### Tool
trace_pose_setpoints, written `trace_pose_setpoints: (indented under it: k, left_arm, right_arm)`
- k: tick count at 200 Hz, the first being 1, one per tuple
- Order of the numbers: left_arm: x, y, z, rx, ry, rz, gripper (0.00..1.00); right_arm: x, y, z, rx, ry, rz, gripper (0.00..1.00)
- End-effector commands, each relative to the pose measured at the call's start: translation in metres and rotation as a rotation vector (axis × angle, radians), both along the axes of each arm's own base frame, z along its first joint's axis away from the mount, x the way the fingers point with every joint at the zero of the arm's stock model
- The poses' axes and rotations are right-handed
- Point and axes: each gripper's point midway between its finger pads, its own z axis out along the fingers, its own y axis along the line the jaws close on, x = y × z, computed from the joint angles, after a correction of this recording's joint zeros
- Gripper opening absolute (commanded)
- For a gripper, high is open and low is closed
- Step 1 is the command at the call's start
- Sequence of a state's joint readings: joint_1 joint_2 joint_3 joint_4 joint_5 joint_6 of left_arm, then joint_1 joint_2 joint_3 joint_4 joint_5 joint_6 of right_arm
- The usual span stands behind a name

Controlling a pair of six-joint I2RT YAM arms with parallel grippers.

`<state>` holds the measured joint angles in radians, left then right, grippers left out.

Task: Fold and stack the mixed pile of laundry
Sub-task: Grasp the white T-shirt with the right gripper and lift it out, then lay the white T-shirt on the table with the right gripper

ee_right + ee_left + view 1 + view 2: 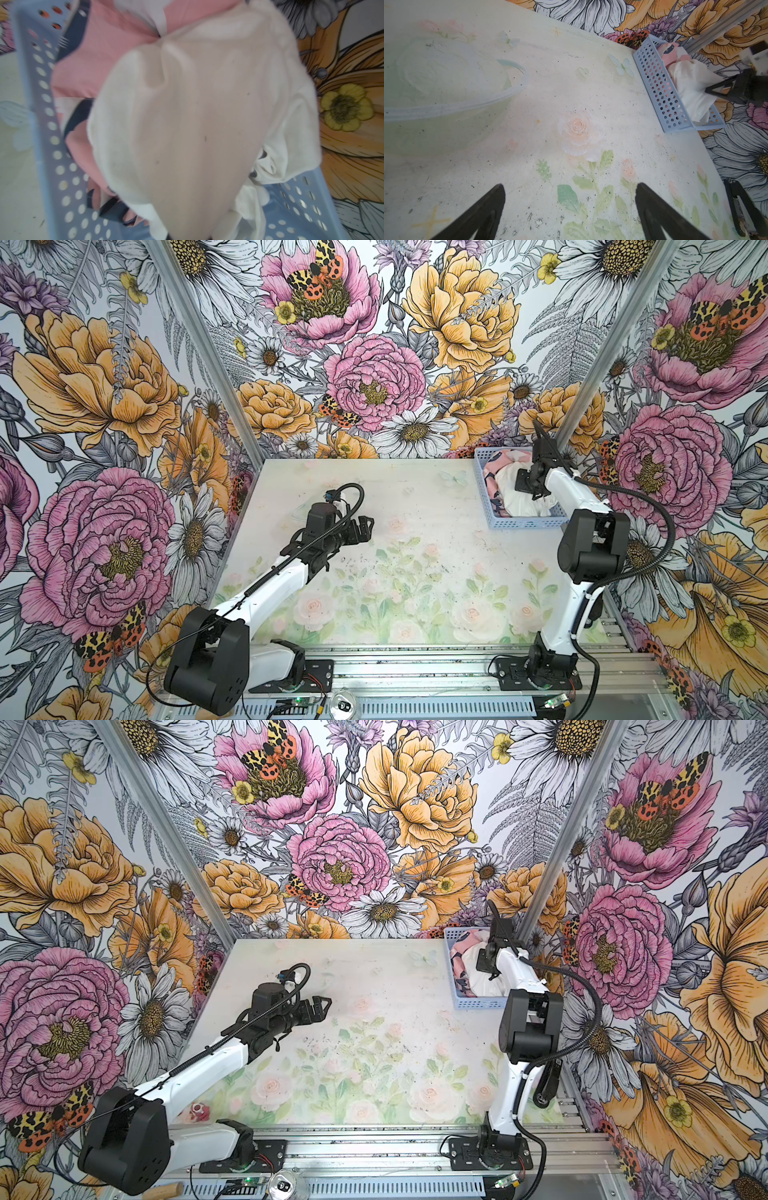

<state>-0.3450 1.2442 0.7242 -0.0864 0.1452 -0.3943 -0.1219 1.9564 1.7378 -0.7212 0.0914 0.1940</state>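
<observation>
Two-garment pile (505, 487) in basket (523, 524) | right claw (707, 90) clamped on white garment (197, 124), left claw (570, 185) agape over table (415, 506) | step: likely first pick | next: lift clear, lay flat

Pale table (415, 531) with a faded rose-and-leaf print, its surface scuffed and flecked with dark specks in both top views. Light blue perforated basket (525, 524) stands on it at the far right corner, just beside the back wall; rest of the top is bare but for a small red and white object at the near left corner.
</observation>
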Motion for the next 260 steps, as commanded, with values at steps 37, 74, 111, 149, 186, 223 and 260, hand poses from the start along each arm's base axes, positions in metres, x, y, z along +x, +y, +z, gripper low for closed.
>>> trace_pose_setpoints:
  k: [37, 74, 111, 149, 186, 223, 260]
  left_arm:
    - [-0.004, 0.000, 0.045, -0.026, -0.091, 0.005, 0.99]
    - [-0.009, 0.006, 0.064, -0.017, -0.129, 0.022, 0.99]
    - [-0.016, 0.015, 0.080, -0.017, -0.160, 0.056, 0.99]
    - [-0.025, 0.030, 0.094, 0.006, -0.188, 0.111, 0.99]
    - [-0.031, 0.045, 0.100, 0.031, -0.198, 0.160, 0.99]
    - [-0.038, 0.059, 0.104, 0.048, -0.203, 0.212, 0.99]
    - [-0.041, 0.060, 0.100, 0.053, -0.188, 0.214, 0.99]
  right_arm:
    - [-0.056, 0.082, 0.231, 0.060, -0.505, 0.209, 0.00]
    - [-0.106, 0.135, 0.321, 0.107, -0.694, 0.382, 0.00]
    - [-0.156, 0.188, 0.377, 0.195, -0.790, 0.572, 0.00]
    - [-0.200, 0.249, 0.401, 0.315, -0.825, 0.786, 0.00]
    - [-0.213, 0.296, 0.405, 0.401, -0.805, 0.929, 0.00]
    - [-0.184, 0.321, 0.371, 0.411, -0.705, 0.935, 0.00]
    - [-0.126, 0.300, 0.290, 0.323, -0.529, 0.729, 0.00]
